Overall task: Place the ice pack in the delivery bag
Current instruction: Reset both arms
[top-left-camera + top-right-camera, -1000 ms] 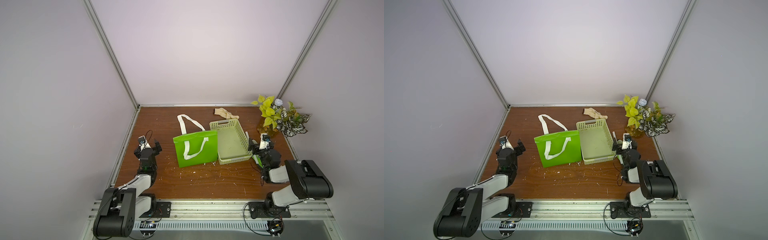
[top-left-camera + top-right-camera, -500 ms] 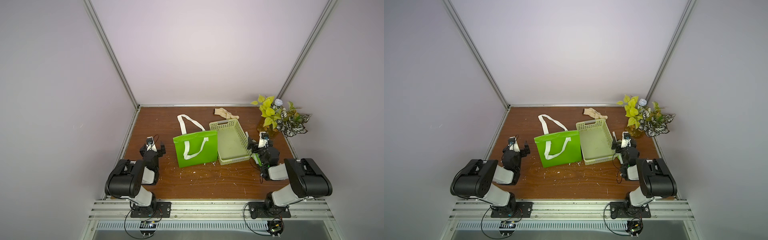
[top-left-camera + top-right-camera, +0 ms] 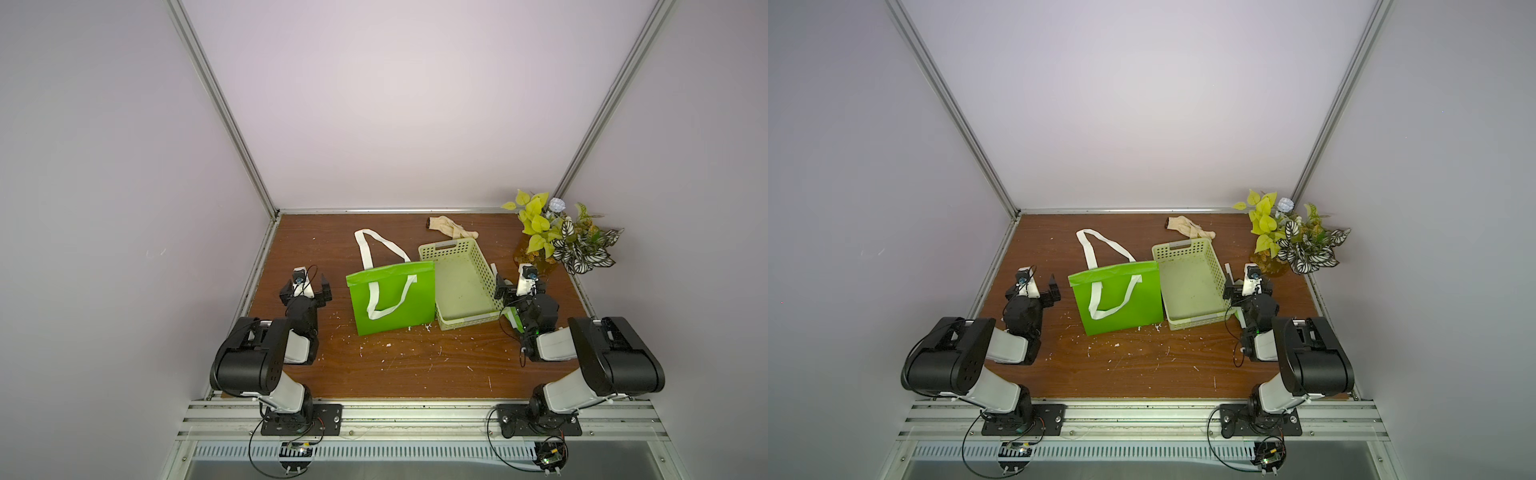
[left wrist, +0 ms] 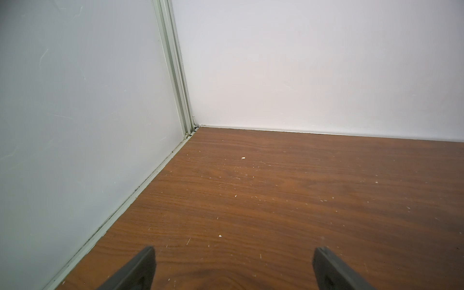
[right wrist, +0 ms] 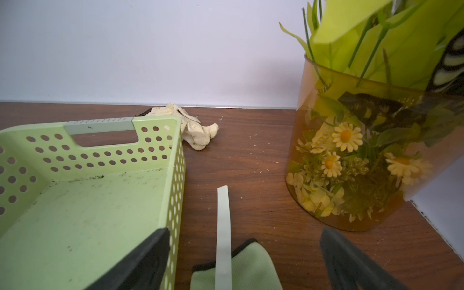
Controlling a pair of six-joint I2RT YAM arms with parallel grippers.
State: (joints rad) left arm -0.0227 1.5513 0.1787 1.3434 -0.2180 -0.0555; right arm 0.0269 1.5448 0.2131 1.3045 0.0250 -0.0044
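Green delivery bag (image 3: 390, 303) stands centre frame in both top views, looks flat, touching basket (image 3: 461, 253). Since a second ago the left arm (image 3: 257, 353) has folded back over its base; left gripper (image 3: 306, 287) gaping, empty. Right gripper (image 3: 519, 291) unmoved.

Left wrist: bare table (image 4: 301, 188) out to the corner, open room.

Right wrist: jaws spread, nothing held. Pale pouch, likely the ice pack (image 5: 251, 266), lower centre beneath them, hemmed between basket wall and vase (image 5: 351, 175). Pick not begun.
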